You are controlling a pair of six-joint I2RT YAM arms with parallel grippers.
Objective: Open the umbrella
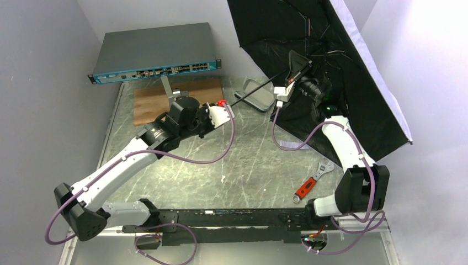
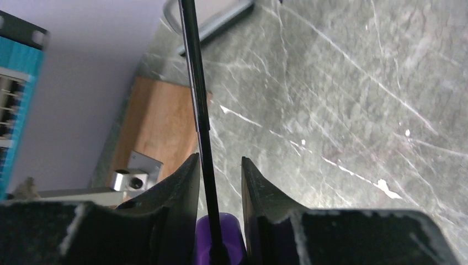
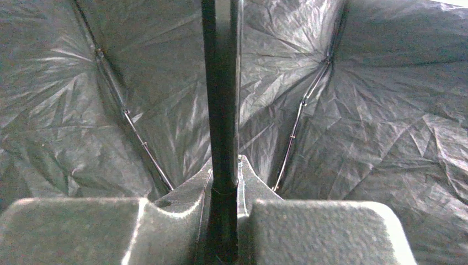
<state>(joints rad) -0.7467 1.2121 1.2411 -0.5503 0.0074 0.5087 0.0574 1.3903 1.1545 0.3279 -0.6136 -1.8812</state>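
Right gripper (image 3: pixel 223 165) is clamping tight on the umbrella's (image 1: pixel 265 33) black shaft (image 3: pixel 221 83), fingers pressing it from both sides. We're seeing the black inside of the canopy (image 3: pixel 386 138) filling the right wrist view behind it, thin metal ribs (image 3: pixel 309 99) running out across the fabric

Left gripper (image 2: pixel 219 163) is holding the other end. The lavender handle (image 2: pixel 218 243) is sitting deep between the fingers and filling the gap, with the fingertips standing off the thinner shaft on either side

From overhead we're reading the shaft as stretching diagonally between the two grippers, above the marble-pattern tabletop (image 1: pixel 248 160). The canopy is spreading open on its side at the far right, black side facing the arms, pale outer skin showing along the right edge

Grey pouch (image 1: pixel 256 94) is lying on the table just beside the shaft line, between the grippers. Wooden board (image 1: pixel 149 102) is sitting behind the left gripper with a metal bracket (image 1: pixel 168 88) on it, and a teal-fronted network switch (image 1: pixel 154 52) is sitting at far left beyond the board. Red-handled adjustable wrench (image 1: pixel 313 181) is lying near the right arm's base
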